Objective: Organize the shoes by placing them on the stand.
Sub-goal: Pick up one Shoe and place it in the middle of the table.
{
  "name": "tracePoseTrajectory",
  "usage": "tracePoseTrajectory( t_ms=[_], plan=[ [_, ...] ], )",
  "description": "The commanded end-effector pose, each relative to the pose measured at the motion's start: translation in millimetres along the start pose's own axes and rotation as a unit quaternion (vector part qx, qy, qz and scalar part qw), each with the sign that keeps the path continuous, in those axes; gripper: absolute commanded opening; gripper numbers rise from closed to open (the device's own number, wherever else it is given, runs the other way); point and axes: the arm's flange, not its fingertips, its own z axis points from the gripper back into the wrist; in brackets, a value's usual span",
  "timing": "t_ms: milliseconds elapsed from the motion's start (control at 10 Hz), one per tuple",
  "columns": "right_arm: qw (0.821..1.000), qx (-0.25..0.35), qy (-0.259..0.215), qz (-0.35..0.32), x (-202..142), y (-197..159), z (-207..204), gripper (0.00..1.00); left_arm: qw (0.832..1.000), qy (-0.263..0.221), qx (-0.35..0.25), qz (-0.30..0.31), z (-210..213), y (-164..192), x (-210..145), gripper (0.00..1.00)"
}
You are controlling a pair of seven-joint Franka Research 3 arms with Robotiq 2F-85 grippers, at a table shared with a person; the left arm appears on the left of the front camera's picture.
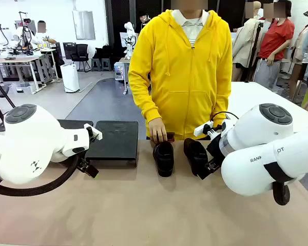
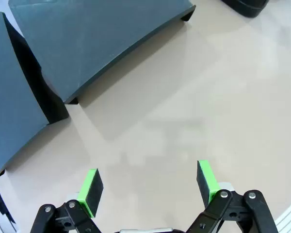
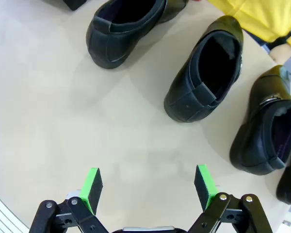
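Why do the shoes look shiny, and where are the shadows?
Right wrist view: light leaves soft glints on the shoes, with faint shadows beside them. Left wrist view: the stand throws a darker shadow onto the table. Front view: even light, small dark shadows under the shoes.

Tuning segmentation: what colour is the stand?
Dark grey; the stand shows best in the left wrist view.

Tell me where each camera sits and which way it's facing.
Front: between the arms, facing across the table at the person; both arms show.
Left wrist: on the left arm, looking down past the open left gripper at the stands.
Right wrist: on the right arm, looking down past the open right gripper at the shoes.
Shared: stands in front and left wrist views; shoes in front and right wrist.
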Motion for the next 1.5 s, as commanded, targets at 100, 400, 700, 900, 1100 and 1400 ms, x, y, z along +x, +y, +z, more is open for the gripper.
tracePoseTrajectory(
  t_ms=[100,400,700,900,1100,1400],
  plan=[
    [1.000,0.000,0.000,0.000,0.0,0.0,0.0,1.00,1.000,0.000,0.000,0.000,0.2,0.0,0.0,1.00],
    [1.000,0.000,0.000,0.000,0.0,0.0,0.0,1.00,1.000,0.000,0.000,0.000,0.2,0.0,0.0,1.00],
    [1.000,0.000,0.000,0.000,0.0,0.0,0.0,1.00,1.000,0.000,0.000,0.000,0.2,0.0,0.0,1.00],
    [1.000,0.000,0.000,0.000,0.0,0.0,0.0,1.00,1.000,0.000,0.000,0.000,0.2,0.0,0.0,1.00],
    [1.000,0.000,0.000,0.000,0.0,0.0,0.0,1.00,1.000,0.000,0.000,0.000,0.2,0.0,0.0,1.00],
    [1.000,0.000,0.000,0.000,0.0,0.0,0.0,1.00,1.000,0.000,0.000,0.000,0.2,0.0,0.0,1.00]
  ],
)
